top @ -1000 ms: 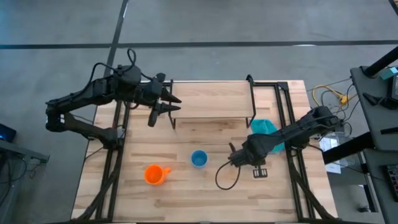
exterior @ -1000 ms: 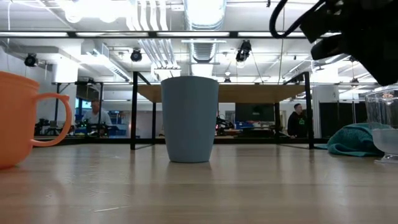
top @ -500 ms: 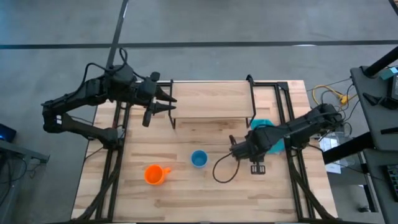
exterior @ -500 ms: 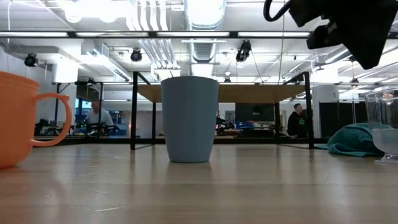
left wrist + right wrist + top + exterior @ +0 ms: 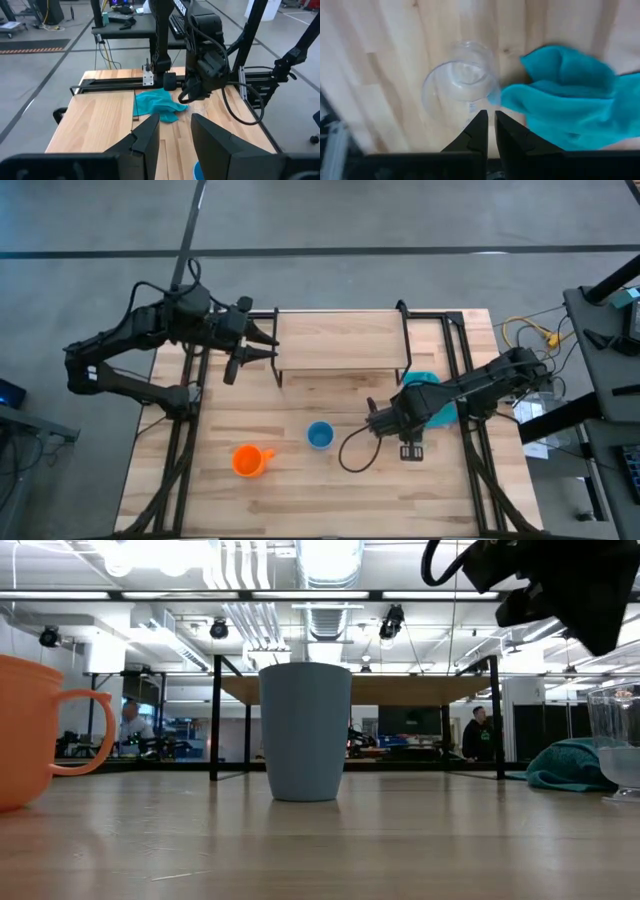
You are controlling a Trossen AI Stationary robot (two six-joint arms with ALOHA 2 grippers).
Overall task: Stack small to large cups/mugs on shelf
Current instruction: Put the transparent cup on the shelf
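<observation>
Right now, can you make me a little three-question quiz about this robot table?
1. True or false: the blue cup stands on the shelf.
2. Which lies right beside the clear cup? A) teal cloth B) orange mug C) a spoon
3. Fill in: the right pincer hovers above the ____ cup.

Key: 1 false, it stands on the table. 2 A. 3 clear.

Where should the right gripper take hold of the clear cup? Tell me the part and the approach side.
Grip the clear cup across its rim and side wall, coming from above. It stands upright with its mouth open, and the teal cloth lies close against one side, so the right gripper should probably straddle the wall away from the cloth.
</observation>
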